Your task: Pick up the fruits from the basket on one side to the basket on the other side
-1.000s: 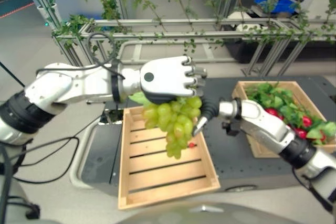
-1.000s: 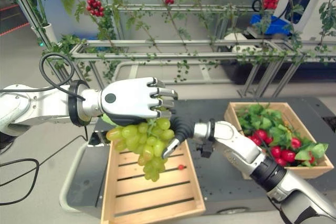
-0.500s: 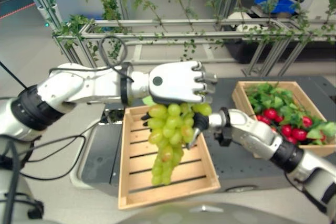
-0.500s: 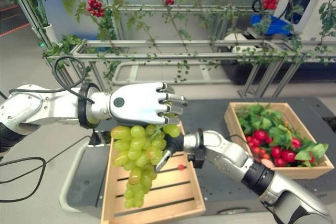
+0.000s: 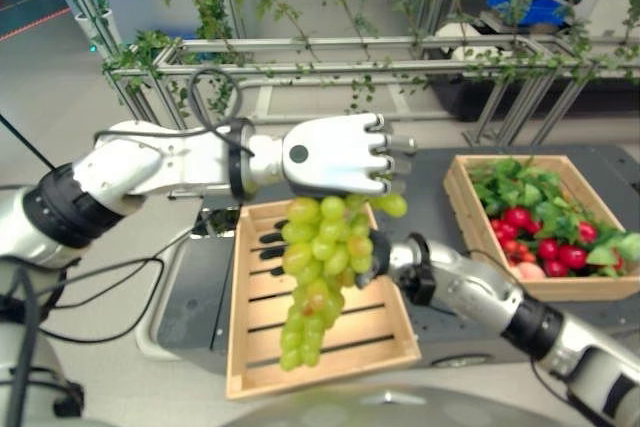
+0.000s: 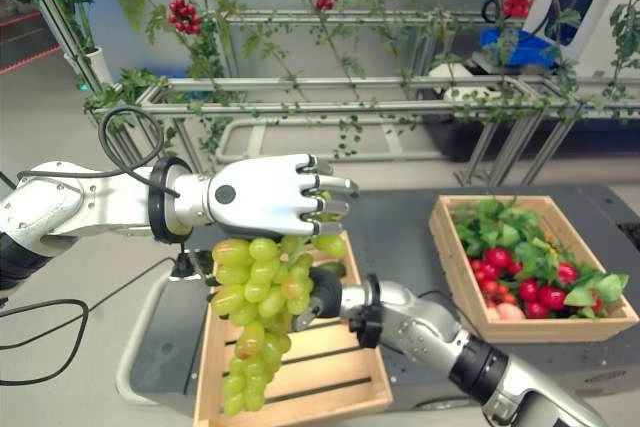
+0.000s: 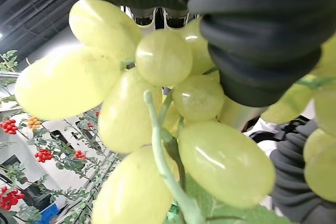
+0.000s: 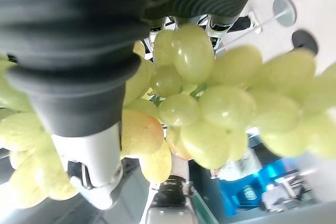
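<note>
A long bunch of green grapes (image 5: pixel 318 277) hangs from my left hand (image 5: pixel 335 152), whose fingers curl round its top; the left wrist view has the grapes (image 7: pixel 157 108) pressed under the palm. The bunch dangles over the slatted wooden crate (image 5: pixel 250 357) on the left. My right hand (image 5: pixel 372 259) reaches in from the right, level with the middle of the bunch. Its straight dark fingers (image 5: pixel 270 240) stick out past the grapes on the far side, and the grapes (image 8: pixel 210 108) lie against it. A second wooden crate (image 5: pixel 545 290) on the right holds red fruits and green leaves.
Both crates sit on a black table (image 5: pixel 430 182). Behind it runs a metal frame (image 5: pixel 300 47) hung with vines and red berries. Grey floor lies to the left of the table.
My right hand has slid left from beside the bunch to behind it. The left hand shifted slightly right, and the bunch now hangs longer, down to the crate's front edge.
</note>
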Motion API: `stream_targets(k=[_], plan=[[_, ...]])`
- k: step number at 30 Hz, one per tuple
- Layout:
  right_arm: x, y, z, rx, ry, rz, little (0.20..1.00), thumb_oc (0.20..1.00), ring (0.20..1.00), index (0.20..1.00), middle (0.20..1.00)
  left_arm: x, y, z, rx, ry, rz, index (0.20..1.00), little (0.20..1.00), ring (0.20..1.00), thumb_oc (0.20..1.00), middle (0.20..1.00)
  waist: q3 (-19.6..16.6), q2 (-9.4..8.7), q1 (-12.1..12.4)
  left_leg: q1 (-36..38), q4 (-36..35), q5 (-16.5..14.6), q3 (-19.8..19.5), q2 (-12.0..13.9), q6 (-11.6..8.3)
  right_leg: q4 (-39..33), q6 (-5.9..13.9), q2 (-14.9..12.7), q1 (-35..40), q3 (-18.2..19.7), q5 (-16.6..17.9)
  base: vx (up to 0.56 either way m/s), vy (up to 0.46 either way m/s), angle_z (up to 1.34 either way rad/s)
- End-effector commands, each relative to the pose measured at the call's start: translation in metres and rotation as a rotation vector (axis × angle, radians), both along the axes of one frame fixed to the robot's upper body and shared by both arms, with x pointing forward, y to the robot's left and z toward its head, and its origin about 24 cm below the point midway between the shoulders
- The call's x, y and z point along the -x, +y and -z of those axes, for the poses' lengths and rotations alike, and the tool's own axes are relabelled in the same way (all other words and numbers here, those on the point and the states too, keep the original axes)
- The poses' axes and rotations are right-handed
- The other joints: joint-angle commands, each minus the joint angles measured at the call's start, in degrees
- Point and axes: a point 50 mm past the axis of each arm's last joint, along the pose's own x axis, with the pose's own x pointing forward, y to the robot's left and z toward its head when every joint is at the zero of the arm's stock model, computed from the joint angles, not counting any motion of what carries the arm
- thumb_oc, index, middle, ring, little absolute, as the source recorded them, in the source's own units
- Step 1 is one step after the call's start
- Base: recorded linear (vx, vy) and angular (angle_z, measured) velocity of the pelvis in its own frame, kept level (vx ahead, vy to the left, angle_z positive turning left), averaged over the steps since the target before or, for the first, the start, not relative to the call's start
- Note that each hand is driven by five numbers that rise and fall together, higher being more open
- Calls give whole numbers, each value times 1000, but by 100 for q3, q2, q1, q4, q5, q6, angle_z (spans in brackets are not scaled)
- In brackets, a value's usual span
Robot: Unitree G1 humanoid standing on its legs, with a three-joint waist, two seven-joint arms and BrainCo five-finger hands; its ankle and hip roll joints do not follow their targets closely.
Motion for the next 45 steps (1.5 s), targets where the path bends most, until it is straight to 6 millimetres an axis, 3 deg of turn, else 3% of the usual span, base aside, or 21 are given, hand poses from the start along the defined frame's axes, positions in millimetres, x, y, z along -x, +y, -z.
stream_targets(k=[1,6,7,8,9,10,11,12,14,35,36,37,38,45], plan=[[9,13,-36,-234,-40,-34,1000,1000,1000,1000,1000,-25,3,-23,112,-74,-106,200,200,200,200,200,-43,-161,97,150,200,-644,131,-91,-4,659,507,-19,-567,19,-218,0,0,0],[9,11,-40,-279,-31,-8,1000,1000,1000,1000,1000,-25,2,-23,110,-74,-102,200,200,200,200,200,-34,-159,84,147,205,-645,134,-92,-3,660,504,-18,-573,20,-215,0,0,0],[9,11,-40,-292,-24,-2,931,931,931,931,931,-24,2,-22,108,-75,-97,200,200,200,200,200,-31,-160,86,142,212,-647,134,-91,-3,662,505,-19,-576,22,-214,0,0,0],[9,11,-40,-298,-21,4,937,937,937,937,937,-24,2,-22,108,-74,-97,200,200,200,200,200,-32,-160,86,140,213,-648,132,-91,-2,664,505,-20,-580,25,-215,0,0,0],[9,10,-41,-308,-20,13,875,875,875,875,875,-24,2,-23,111,-72,-95,200,200,200,200,200,-33,-160,84,140,213,-648,135,-90,-2,668,504,-18,-583,23,-217,0,0,0],[9,11,-44,-334,-13,19,583,583,583,583,583,-23,1,-22,117,-70,-86,200,200,200,200,200,-36,-154,83,143,212,-648,133,-89,0,672,502,-20,-584,19,-219,0,0,0],[9,11,-44,-334,-13,19,583,583,583,583,583,-23,1,-22,117,-70,-85,200,200,200,200,200,-36,-155,84,142,212,-648,132,-89,0,672,502,-20,-584,19,-219,0,0,0],[9,12,-44,-344,-2,22,523,523,523,523,523,-23,0,-22,118,-68,-83,200,200,200,200,200,-32,-154,82,141,211,-644,133,-88,-1,669,502,-19,-585,21,-218,0,0,0],[8,13,-49,-387,5,32,200,200,200,200,200,-23,-1,-22,123,-65,-77,200,200,200,200,200,-24,-147,88,140,217,-648,135,-91,3,671,499,-24,-588,26,-214,0,0,0],[8,18,-50,-406,18,38,200,200,200,200,200,-23,-1,-18,147,-20,-69,200,200,200,200,200,-14,-154,96,138,216,-651,137,-93,12,665,484,-27,-592,27,-205,0,0,0],[8,18,-49,-403,17,45,200,200,200,200,200,-23,-1,-18,149,-12,-73,225,225,225,225,225,-12,-155,95,140,216,-650,137,-94,13,666,484,-26,-590,32,-205,0,0,0],[7,17,-49,-403,17,49,200,200,200,200,200,-23,-1,-18,154,-9,-72,341,341,341,341,341,-9,-158,96,139,217,-651,139,-93,14,665,484,-27,-589,28,-206,0,0,0],[7,17,-50,-399,10,51,200,200,200,200,200,-23,-1,-17,162,5,-75,1000,1000,1000,1000,1000,-9,-162,96,137,217,-650,146,-93,13,667,485,-26,-591,26,-207,0,0,0],[1,7,-48,-349,-35,91,200,200,200,200,200,-19,6,-18,187,70,-88,1000,1000,1000,1000,1000,-17,-186,95,149,212,-652,155,-96,11,645,485,-27,-579,36,-207,0,0,0]])
